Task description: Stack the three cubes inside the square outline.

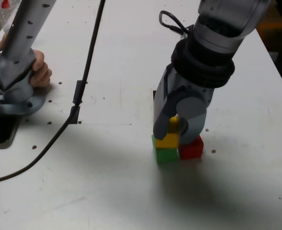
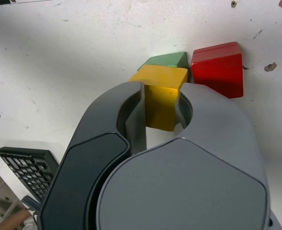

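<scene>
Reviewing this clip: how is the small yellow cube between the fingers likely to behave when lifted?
The small glossy yellow cube looks rigid with flat faces, so it probably will not deform or roll. Its shiny paint suggests it may slip. It sits on the green cube, beside the red cube, which a lift could nudge.

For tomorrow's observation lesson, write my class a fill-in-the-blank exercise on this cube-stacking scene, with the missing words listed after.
1. The end effector is shut on the ____ cube.
2. The held cube sits on top of the ____ cube.
3. The red cube stands ____ the green cube, on the table.
4. At the exterior view's left, a person's ____ rests by a metal base.

Missing words: yellow; green; beside; hand
</scene>
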Robot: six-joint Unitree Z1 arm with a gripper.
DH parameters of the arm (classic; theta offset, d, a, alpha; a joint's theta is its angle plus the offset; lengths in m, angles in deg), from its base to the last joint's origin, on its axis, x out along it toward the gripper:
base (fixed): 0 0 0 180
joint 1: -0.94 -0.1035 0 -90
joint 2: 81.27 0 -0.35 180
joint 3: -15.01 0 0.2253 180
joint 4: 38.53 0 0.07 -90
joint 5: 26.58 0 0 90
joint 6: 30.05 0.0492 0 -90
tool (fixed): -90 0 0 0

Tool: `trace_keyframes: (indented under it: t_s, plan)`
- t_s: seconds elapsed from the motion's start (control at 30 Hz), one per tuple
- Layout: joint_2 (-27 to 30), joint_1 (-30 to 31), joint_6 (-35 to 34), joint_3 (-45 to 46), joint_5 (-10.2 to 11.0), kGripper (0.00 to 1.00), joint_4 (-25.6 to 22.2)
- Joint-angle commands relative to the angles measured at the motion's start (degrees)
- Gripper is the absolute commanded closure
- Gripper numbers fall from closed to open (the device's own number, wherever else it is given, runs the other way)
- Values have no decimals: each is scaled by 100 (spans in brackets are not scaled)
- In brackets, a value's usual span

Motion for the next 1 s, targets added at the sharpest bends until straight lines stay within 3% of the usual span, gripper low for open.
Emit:
trace_keyframes:
  t_s: [0.0, 0.37, 0.47, 0.57, 0.67, 0.97]
  plan:
    - [-8, 22, -21, 15, 32, 79, -76]
    - [38, 83, -101, -60, 173, 79, -79]
    - [42, 102, -93, -102, 218, 68, -81]
    - [49, 139, -77, -128, 247, 41, -84]
    - [79, 184, -80, -121, 275, 23, -84]
    - [332, 226, -133, 122, 441, 20, -86]
